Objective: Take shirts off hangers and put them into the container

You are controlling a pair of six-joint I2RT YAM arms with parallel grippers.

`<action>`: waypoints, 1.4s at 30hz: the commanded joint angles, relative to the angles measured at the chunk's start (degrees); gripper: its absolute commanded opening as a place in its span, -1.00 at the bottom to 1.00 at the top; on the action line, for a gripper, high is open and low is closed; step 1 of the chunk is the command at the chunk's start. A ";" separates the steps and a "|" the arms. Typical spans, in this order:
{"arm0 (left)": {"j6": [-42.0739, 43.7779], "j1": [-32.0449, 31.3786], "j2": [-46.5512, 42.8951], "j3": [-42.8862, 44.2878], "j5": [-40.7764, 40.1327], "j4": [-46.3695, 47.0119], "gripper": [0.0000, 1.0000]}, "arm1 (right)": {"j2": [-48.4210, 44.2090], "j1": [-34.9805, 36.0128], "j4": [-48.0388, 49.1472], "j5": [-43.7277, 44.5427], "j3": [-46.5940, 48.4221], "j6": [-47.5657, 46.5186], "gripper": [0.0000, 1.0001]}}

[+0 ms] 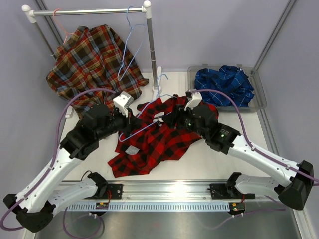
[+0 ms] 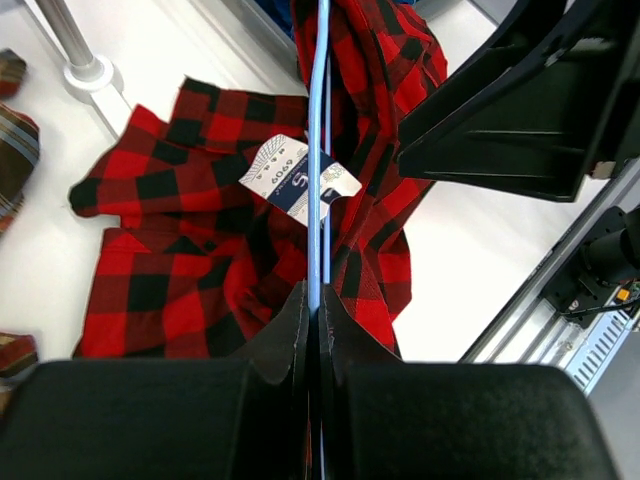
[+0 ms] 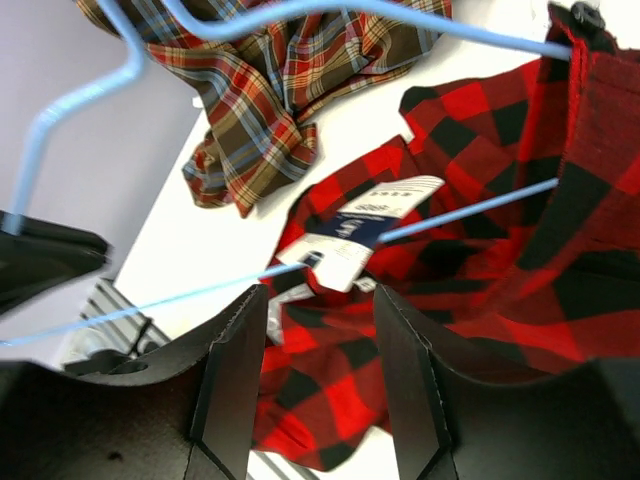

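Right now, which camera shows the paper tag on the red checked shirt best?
Left wrist: the paper tag lies face-up on the red checked shirt, print visible, with only the light blue hanger crossing it. Right wrist shows it larger but skewed, with the hanger behind it. Top external shows just a small pale patch.

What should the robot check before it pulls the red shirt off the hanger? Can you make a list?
1. Left fingers clamped on the blue hanger: ok.
2. Right fingers gripping the red shirt: not ok, they stand apart with nothing pinched.
3. Red shirt free of the blue hanger: not ok, the wire runs inside it.
4. Container open for dropping: ok, only the blue shirt lies in it.
5. Brown shirt out of the way: ok, it lies apart at the back left.
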 commanded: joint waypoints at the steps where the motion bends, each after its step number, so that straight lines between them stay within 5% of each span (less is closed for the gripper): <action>1: -3.04 0.09 -1.40 -1.98 1.03 9.54 -1.00 | 0.61 0.76 2.70 2.01 1.82 6.34 0.11; 30: -5.42 0.09 -3.60 -6.21 1.82 14.21 -1.00 | 7.47 0.67 4.89 4.38 -1.43 14.44 0.03; 42: -5.86 0.09 -4.47 -7.52 2.08 14.82 -1.00 | 6.33 -0.38 6.91 4.65 -3.18 15.14 -0.52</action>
